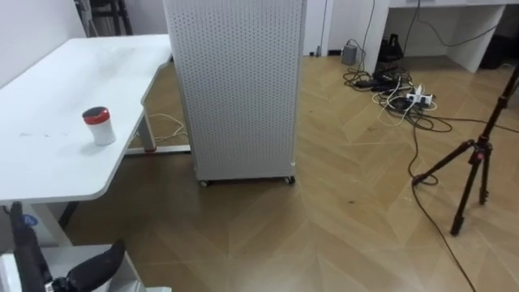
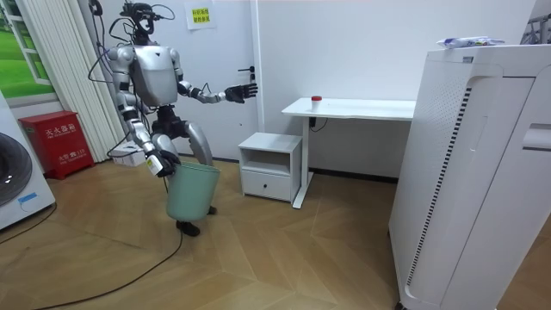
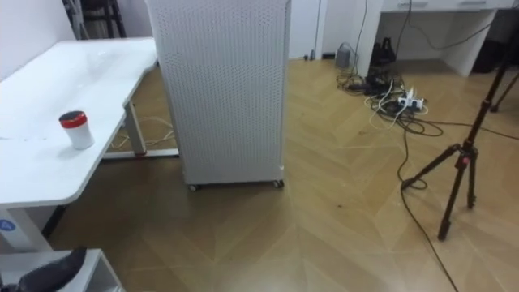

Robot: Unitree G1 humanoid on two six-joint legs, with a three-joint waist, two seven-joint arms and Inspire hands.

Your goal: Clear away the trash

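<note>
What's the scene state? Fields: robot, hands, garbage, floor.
robot: standing beside the drawer cabinet, white table at its front left
left hand: open, held out forward
right hand: down at its side, shut on the green bin rim
garbage: red-lidded container on the table; what looks like a crumpled wrapper atop the air purifier
floor: tripod, cable tangle

There's the white table [image 1: 49,138] running along the left, and one small white pot with a red lid [image 1: 98,126] stands upright on it, near its right edge. Down on the wooden floor [image 1: 324,235], a tall white perforated unit [image 1: 235,89] sits on castors just right of the table. A tangle of cables [image 1: 401,97] sprawls far right, and a dark tripod [image 1: 474,170] stands at the right edge.
</note>
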